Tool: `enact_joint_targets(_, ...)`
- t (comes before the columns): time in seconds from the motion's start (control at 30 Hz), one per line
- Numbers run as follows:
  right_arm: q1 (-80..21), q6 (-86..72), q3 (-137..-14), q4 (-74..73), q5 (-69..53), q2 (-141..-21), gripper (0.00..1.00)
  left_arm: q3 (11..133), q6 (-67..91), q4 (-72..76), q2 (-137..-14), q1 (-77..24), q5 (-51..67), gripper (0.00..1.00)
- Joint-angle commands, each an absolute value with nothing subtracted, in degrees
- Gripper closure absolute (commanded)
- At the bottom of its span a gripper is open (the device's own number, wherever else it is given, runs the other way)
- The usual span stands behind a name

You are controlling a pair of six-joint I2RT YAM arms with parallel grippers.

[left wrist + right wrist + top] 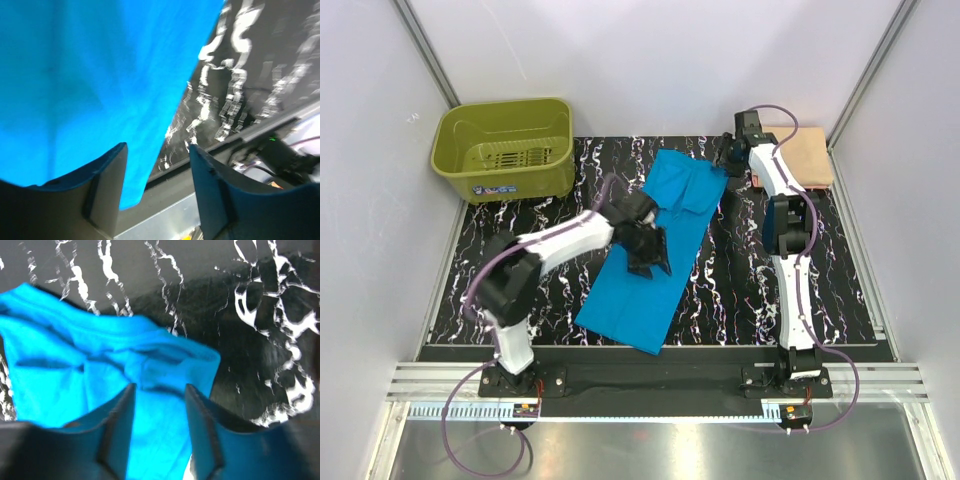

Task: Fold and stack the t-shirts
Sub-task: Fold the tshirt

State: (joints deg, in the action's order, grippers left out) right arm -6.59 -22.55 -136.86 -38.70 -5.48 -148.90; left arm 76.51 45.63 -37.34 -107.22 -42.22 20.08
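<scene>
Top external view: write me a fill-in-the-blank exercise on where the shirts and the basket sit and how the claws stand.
1. The olive-green basket stands at the table's far ___ corner.
2. The peach t-shirt lies folded at the far ___ corner.
3. The turquoise t-shirt lies on the table, not in the ___.
4. The left claw and the right claw both have jaws standing ___, with nothing between them.

Missing words: left; right; basket; open.
</scene>
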Motion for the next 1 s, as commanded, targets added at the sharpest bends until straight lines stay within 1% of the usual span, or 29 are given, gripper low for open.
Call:
enact_joint_targets(0.0, -8.96, -20.13, -140.89, -47.36, -2.65, -140.65, 0.42, 76.31, 42.28, -38.07, -95.47, -36.67, 18.1, 0.42)
enact_joint_targets(0.03, -9.49, -19.87, -140.11, -49.72, -0.29, -139.06, 0.39, 74.98, 41.93, -37.88, -91.62, -33.61, 18.37, 0.41)
enact_joint_targets(0.1, -10.89, -19.43, -136.0, -50.97, 1.13, -134.59, 0.33, 72.87, 40.44, -37.44, -88.17, -30.69, 18.19, 0.41)
enact_joint_targets(0.13, -12.9, -19.95, -134.31, -51.59, 1.66, -133.17, 0.28, 71.21, 39.73, -37.53, -86.59, -28.06, 18.11, 0.41)
enact_joint_targets(0.17, -13.96, -20.56, -132.47, -51.59, 1.67, -131.94, 0.26, 70.67, 38.07, -37.7, -84.31, -26.91, 17.76, 0.42)
enact_joint_targets(0.27, -18.27, -26.17, -124.3, -48.35, 1.75, -127.71, 0.24, 69.17, 34.99, -38.49, -82.45, -24.09, 16.53, 0.42)
enact_joint_targets(0.3, -19.5, -28.11, -120.54, -47.21, 2.8, -126.23, 0.23, 68.65, 34.63, -38.41, -81.66, -23.65, 16.18, 0.42)
enact_joint_targets(0.33, -21.95, -32.13, -119.19, -45.72, 6.73, -125.78, 0.23, 68.12, 34.54, -38.06, -81.3, -22.86, 16.26, 0.43)
enact_joint_targets(0.37, -23.28, -34.17, -118.4, -45.88, 9.12, -125.77, 0.16, 66.46, 34.89, -37.62, -80.78, -22.5, 17.04, 0.42)
enact_joint_targets(0.4, -24.42, -36.02, -118.74, -46.4, 11.4, -126.21, 0.13, 65.66, 35.24, -36.14, -79.9, -22.15, 17.57, 0.43)
enact_joint_targets(0.53, -27.24, -46.98, -118.3, -48.42, 18.43, -129.11, 0.11, 60.83, 37.35, -32.26, -76.57, -21.62, 19.6, 0.43)
enact_joint_targets(0.67, -28.3, -52.2, -118.3, -50.18, 20.74, -133.84, 0.08, 57.14, 39.11, -31.46, -72.26, -21.53, 20.21, 0.43)
enact_joint_targets(0.77, -28.83, -51.51, -118.57, -50.02, 23.12, -136.39, 0.07, 55.11, 38.5, -31.99, -69.0, -21.45, 19.87, 0.43)
enact_joint_targets(0.83, -28.83, -47.84, -118.65, -46.95, 20.67, -137.98, 0.07, 54.41, 37.88, -33.57, -67.94, -20.83, 19.6, 0.43)
enact_joint_targets(0.97, -29.18, -39.56, -127.33, -47.81, 16.97, -146.4, 0.09, 53.44, 37.35, -34.45, -66.36, -18.99, 21.88, 0.42)
